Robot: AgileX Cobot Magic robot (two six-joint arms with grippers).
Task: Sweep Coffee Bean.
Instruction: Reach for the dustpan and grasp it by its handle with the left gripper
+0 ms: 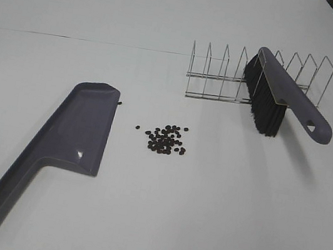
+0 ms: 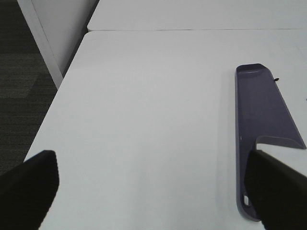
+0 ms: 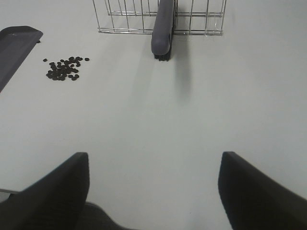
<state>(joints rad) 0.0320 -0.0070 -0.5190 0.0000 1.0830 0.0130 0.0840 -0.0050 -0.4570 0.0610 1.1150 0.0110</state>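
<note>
A small heap of dark coffee beans (image 1: pixel 166 139) lies on the white table; it also shows in the right wrist view (image 3: pixel 64 68). A grey dustpan (image 1: pixel 69 141) lies flat left of the beans, handle toward the near edge; it shows in the left wrist view (image 2: pixel 259 120) and at the edge of the right wrist view (image 3: pixel 14 45). A grey brush with black bristles (image 1: pixel 282 96) leans in a wire rack (image 1: pixel 225 74), seen end-on in the right wrist view (image 3: pixel 162 31). My left gripper (image 2: pixel 153 191) is open and empty, beside the dustpan. My right gripper (image 3: pixel 153 191) is open and empty, well short of the brush.
One stray bean (image 1: pixel 119 102) lies by the dustpan's far corner. The table's left edge (image 2: pixel 57 105) drops to dark floor in the left wrist view. A seam between two tabletops (image 1: pixel 72 38) runs across the back. No arm shows in the exterior high view.
</note>
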